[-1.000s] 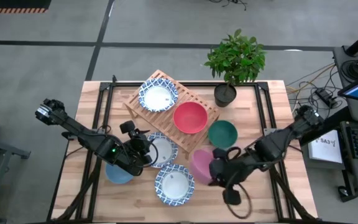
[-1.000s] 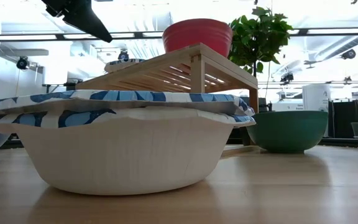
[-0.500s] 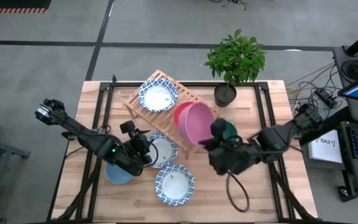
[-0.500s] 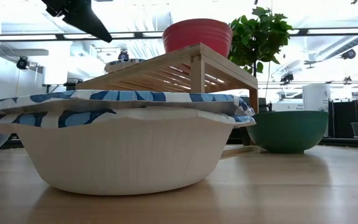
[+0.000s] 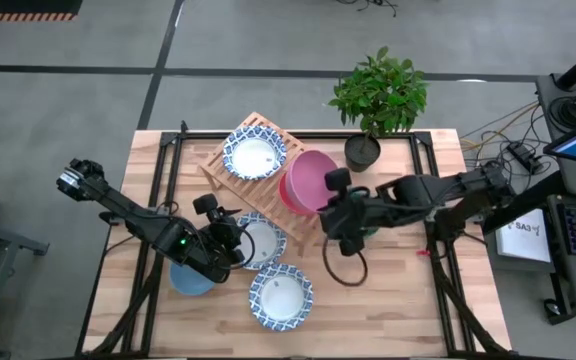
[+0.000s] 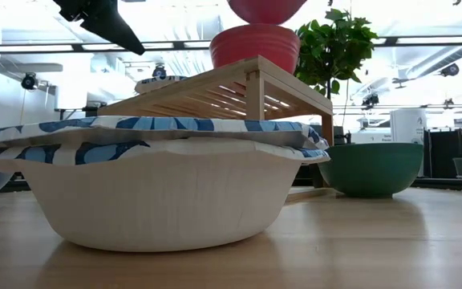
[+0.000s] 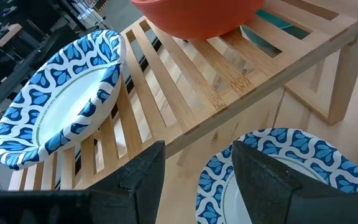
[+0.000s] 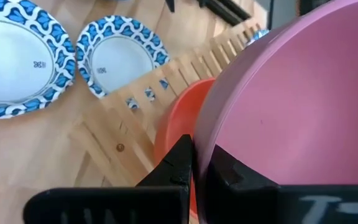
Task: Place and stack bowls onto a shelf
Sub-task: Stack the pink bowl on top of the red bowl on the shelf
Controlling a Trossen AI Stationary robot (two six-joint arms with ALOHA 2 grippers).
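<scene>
The pink bowl (image 5: pixel 311 178) hangs over the red bowl (image 5: pixel 290 198), which sits on the wooden shelf (image 5: pixel 230 170); its underside shows in the low view (image 6: pixel 267 8) just above the red bowl (image 6: pixel 255 46). My right gripper (image 5: pixel 334 198) is shut on it. A white, blue-rimmed bowl (image 5: pixel 255 156) sits on the shelf's far end. My left gripper (image 5: pixel 230 238) is open and empty over another white-blue bowl (image 5: pixel 263 240) on the table by the shelf. A third white-blue bowl (image 5: pixel 280 297) and the blue bowl (image 5: pixel 190 279) stand nearer. The green bowl (image 6: pixel 371 167) is on the table to the shelf's right. My right gripper pinches the pink bowl's rim (image 8: pixel 201 134) on the side toward the table's right, one finger (image 8: pixel 179 163) outside the wall and one (image 8: pixel 230 171) inside. The fingers come from the table's right. The bowl is lifted clear, opening up, just above the red bowl.
A potted plant (image 5: pixel 376 98) stands at the far right of the table next to the shelf. The black table frame (image 5: pixel 168 170) runs along the left and right sides. A loose dark cable loop (image 5: pixel 348 268) hangs under my right arm.
My right gripper has carried the pink bowl from the table's near right up and toward the far left, over the red bowl on the shelf. The bowl has been lifted clear of the table, tipped on the way, and now sits nearly level.
</scene>
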